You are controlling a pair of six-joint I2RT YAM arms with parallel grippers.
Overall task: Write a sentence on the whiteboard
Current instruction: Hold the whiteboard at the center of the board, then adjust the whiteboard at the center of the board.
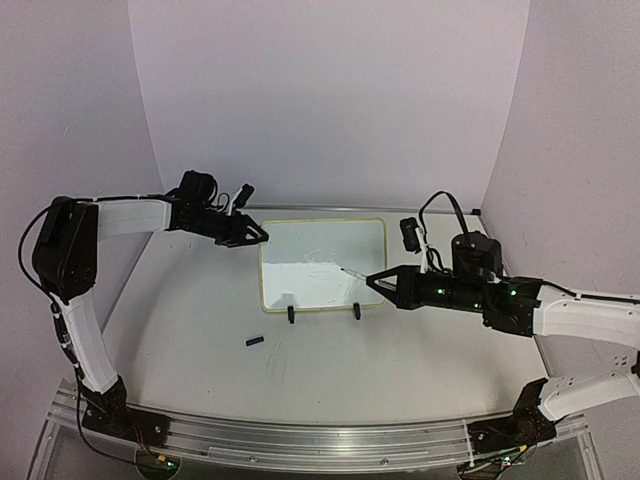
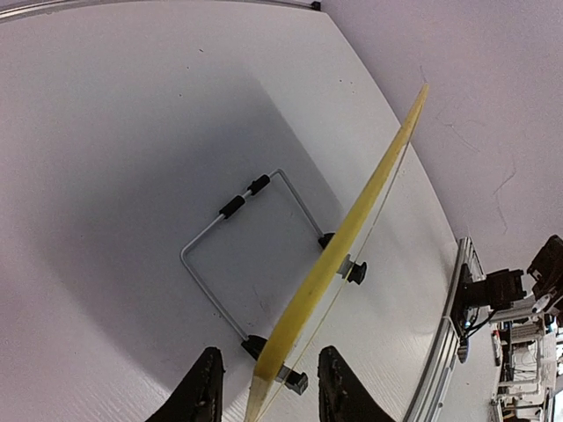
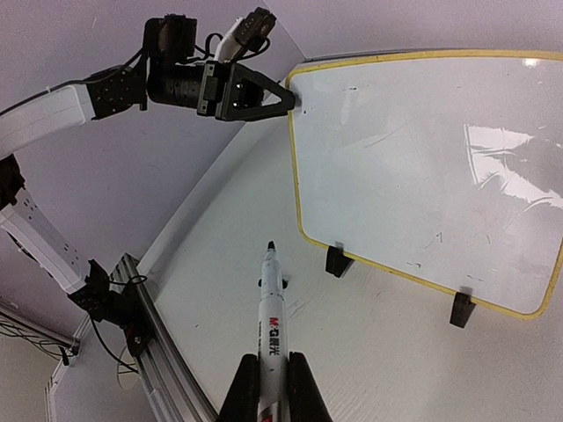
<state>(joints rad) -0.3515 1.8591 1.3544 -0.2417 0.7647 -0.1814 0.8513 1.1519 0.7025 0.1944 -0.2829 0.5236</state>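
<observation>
At the middle of the counter (image 1: pixel 200 310) stands the whiteboard (image 1: pixel 322 262). It leans back on two black clip feet (image 1: pixel 291 314) and a bent wire prop (image 2: pixel 230 264) behind it, so its face tilts toward the arms and can be written on from the near side. That face carries no words, only faint smears and glare; by my reading the writing has not begun.

A board this light on so thin a prop would likely slide or tip under a pen's push, which explains the left end effector (image 1: pixel 262 236). It sits at the board's upper left corner with its fingers (image 2: pixel 204 387) astride the yellow rim. They are narrowed, but a gap shows on each side in the left wrist view, so nothing is clamped. Its likely job is to brace that corner.

The right end effector (image 1: pixel 372 282) is closed tight on a marker (image 3: pixel 271 325). It grips the barrel with the uncapped tip pointing forward in line with the arm, which lets the wrist steer the strokes. The tip hovers in front of the board's face and, in the right wrist view, is apart from the surface.

A small dark cap (image 1: pixel 254 342), probably the marker's, lies on the counter apart from both arms, out of the way.
</observation>
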